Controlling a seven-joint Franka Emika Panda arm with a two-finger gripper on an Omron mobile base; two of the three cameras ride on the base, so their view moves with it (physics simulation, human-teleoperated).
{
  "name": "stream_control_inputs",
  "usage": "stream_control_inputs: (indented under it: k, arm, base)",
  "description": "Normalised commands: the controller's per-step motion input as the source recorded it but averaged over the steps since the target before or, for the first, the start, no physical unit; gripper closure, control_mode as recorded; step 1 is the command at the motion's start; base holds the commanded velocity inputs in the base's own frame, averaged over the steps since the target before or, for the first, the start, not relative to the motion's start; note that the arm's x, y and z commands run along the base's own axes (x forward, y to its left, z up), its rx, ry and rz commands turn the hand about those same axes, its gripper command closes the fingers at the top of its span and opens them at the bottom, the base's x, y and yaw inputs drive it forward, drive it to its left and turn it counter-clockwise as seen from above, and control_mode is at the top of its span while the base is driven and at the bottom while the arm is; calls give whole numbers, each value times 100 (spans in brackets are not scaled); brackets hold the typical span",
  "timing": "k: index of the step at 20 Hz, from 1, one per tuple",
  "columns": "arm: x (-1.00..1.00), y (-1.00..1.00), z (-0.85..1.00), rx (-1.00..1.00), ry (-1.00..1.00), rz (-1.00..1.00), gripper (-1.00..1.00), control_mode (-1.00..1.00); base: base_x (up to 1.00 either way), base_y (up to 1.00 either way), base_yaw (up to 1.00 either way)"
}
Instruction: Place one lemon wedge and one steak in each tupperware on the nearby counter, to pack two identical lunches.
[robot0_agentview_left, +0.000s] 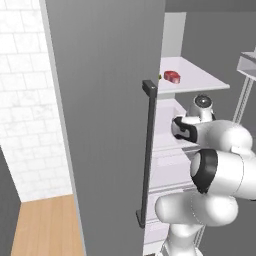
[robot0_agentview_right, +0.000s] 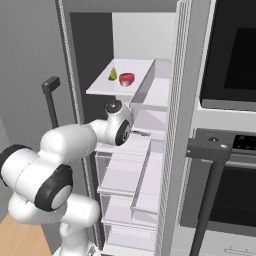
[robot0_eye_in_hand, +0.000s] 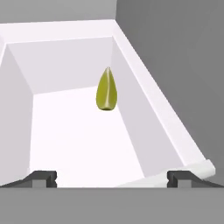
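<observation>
White shelves fill the open fridge (robot0_agentview_right: 145, 165) ahead of us, its grey door (robot0_agentview_left: 107, 120) swung out with a dark handle (robot0_agentview_left: 146, 155).

In the hand view our gripper (robot0_eye_in_hand: 112, 178) has its two dark tips spread wide at the bottom edge, nothing between them, and one yellow-green lemon wedge (robot0_eye_in_hand: 106, 90) sits at about 12 o'clock from them, well apart, standing on its broad end inside a white bin (robot0_eye_in_hand: 144, 94) close to the bin's right wall.

On the upper shelf (robot0_agentview_right: 102, 87) in the right base view we count one more lemon wedge (robot0_agentview_right: 113, 74) and one red steak (robot0_agentview_right: 127, 78), just beside each other, the steak at 3 o'clock of the wedge. From the left base view the steak (robot0_agentview_left: 172, 76) shows, but that wedge is cut off by the door edge to a small speck.

Our own arm and the gripper show in both base views.

That makes two wedges and one steak.
</observation>
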Motion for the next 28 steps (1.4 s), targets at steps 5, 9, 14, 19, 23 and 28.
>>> stream_control_inputs:
  k: [5,9,14,19,23,28]
  arm:
    - [41,-9,-26,0,0,0,-100,-100]
    - [54,0,-14,0,2,0,-100,-100]
    - [35,-9,-18,0,0,0,-100,-100]
    - [19,-11,-19,0,0,1,-100,-100]
    - [32,-9,-2,0,0,2,-100,-100]
    - [34,-8,-1,0,0,1,-100,-100]
  base:
    - [0,0,0]
    - [0,0,0]
    - [0,0,0]
    - [0,0,0]
    - [0,0,0]
    - [0,0,0]
